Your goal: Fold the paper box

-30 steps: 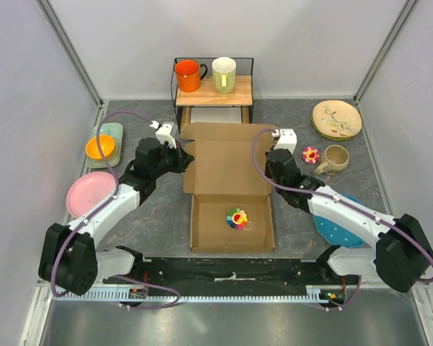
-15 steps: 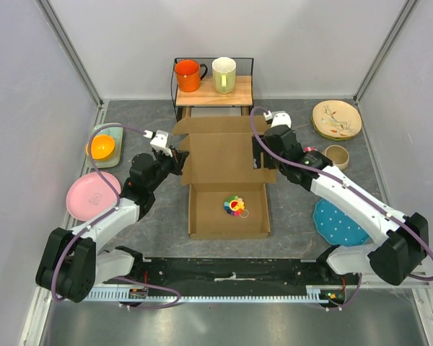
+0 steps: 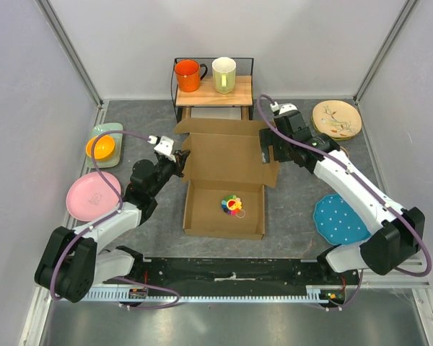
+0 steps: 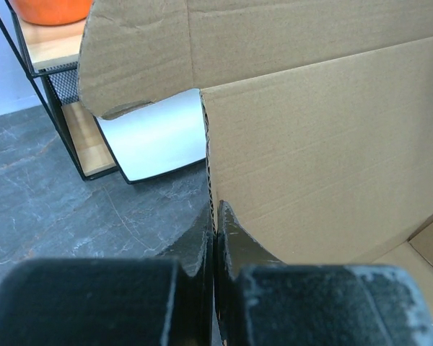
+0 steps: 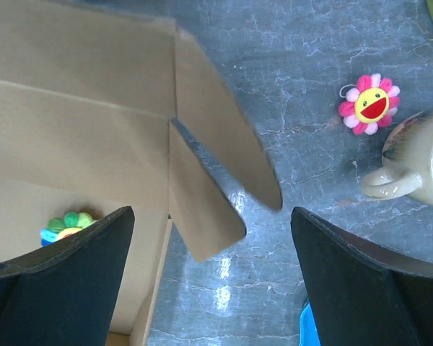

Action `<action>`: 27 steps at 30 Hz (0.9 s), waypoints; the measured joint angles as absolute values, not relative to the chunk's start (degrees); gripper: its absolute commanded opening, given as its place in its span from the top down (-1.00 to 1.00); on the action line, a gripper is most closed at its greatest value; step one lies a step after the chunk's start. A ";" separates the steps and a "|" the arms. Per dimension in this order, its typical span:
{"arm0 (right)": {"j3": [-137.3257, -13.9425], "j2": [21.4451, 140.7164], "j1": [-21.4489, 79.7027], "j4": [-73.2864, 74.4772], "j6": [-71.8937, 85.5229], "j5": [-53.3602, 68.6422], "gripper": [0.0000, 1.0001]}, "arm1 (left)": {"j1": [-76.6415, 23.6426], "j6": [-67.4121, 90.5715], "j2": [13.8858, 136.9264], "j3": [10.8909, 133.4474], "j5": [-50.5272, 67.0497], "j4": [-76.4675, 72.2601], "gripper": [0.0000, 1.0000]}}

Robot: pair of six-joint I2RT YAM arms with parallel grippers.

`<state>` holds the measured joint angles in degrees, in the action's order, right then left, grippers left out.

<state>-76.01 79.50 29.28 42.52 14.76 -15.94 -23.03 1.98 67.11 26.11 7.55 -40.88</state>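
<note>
Item: paper box (image 3: 220, 155), mid-surface, lid raised.
Handling: light, stiff corrugated card that bends at its creases. I judge the flap edges the best hold.
Left hand (image 4: 215, 216): pinching the lid's left edge.
Right hand (image 5: 211, 216): wide, empty.
Surface (image 3: 296, 209): grey, matte.
Room: shelf (image 3: 213, 92) close behind the box.

- I see the paper box (image 3: 227, 162) as plain brown, unprinted.
- The flower toy (image 3: 233, 205) in it has rainbow petals.
- The other flower toy (image 5: 369, 104) reads pink, with a yellow face and a red mouth.
- One mug (image 3: 187, 75) is orange, and the second mug (image 3: 224, 74) is pale yellow-green.
- The left plate (image 3: 90, 196) is pink; the bowl (image 3: 100, 148) is orange.
- The near right plate (image 3: 340, 220) is blue with white dots.
- The far plate (image 3: 336, 118) is cream with a sprig pattern.
- My table (image 3: 296, 202) is grey and marbled.
</note>
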 measured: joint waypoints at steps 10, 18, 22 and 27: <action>-75.44 84.16 25.96 39.18 13.17 -8.45 -0.58 | -23.24 0.34 67.09 25.80 7.44 -42.17 0.96; -70.91 84.14 26.09 35.07 13.15 -3.73 0.23 | -23.40 0.34 66.72 25.41 6.09 -42.11 0.96; -66.89 83.24 26.02 32.18 13.65 -2.66 0.47 | -23.40 0.36 66.63 25.12 5.30 -41.67 0.97; -62.96 79.64 26.48 29.17 14.15 -1.96 0.72 | -23.83 0.38 65.67 25.12 4.75 -39.79 0.92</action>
